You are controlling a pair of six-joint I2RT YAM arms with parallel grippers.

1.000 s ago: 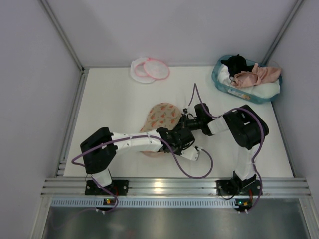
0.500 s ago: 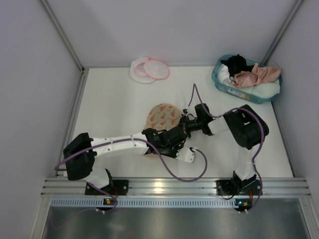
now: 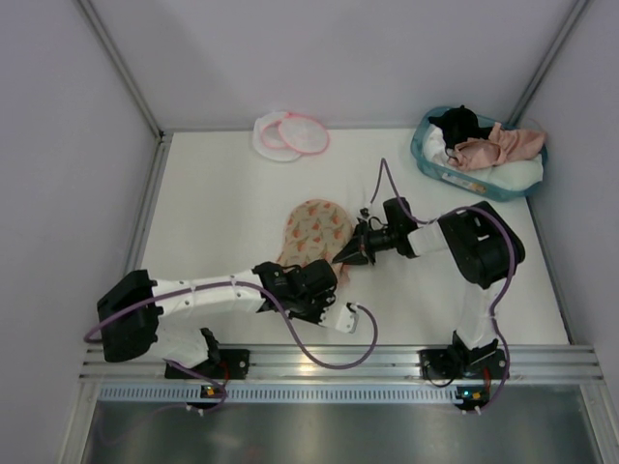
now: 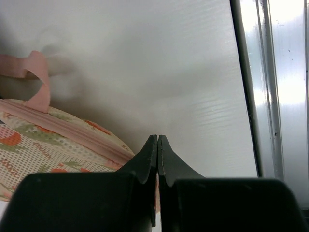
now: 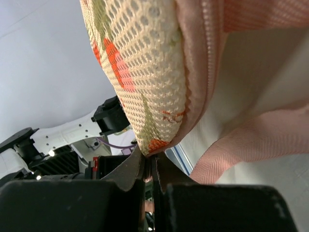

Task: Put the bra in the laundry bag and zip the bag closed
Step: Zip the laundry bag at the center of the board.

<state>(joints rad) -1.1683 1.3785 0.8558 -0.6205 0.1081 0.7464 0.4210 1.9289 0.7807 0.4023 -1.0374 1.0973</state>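
**Both claws at the printed laundry bag; bra sits inside it**

Top view: other laundry (image 3: 501,143) lies piled in the teal basket (image 3: 462,182) at the far right corner of the table (image 3: 213,203), salmon-pink, draped over white laundry, with a black garment (image 3: 458,124) just beside it. The bra is in the printed bag. At the far edge of the table, left of centre, are two round white mesh pieces with pink rims, overlapping, lying flat, well apart from both arms and from the basket.

Mid-table is the printed laundry bag (image 3: 314,227), orange print on cream mesh with pink trim. Both arms reach in to it.

Right gripper (image 5: 149,162): fingers pressed together, pinching the lower edge of the printed bag at its pink trim. In the right wrist view the mesh edge runs straight down into the fingertips and a pink fabric band hangs beside it on the right. From the top, this claw meets the bag on its right side.

Left gripper (image 4: 157,142): jaws pressed together, tips touching, nothing visible between them. It sits just beside the rim of the printed bag, whose pink zipper band (image 4: 72,129) runs diagonally to the left of the tips. A pink ribbon tab (image 4: 38,79) sticks up from that band farther left. Cannot tell whether the tips touch the bag. A metal rail (image 4: 270,96) shows at the right of that view.
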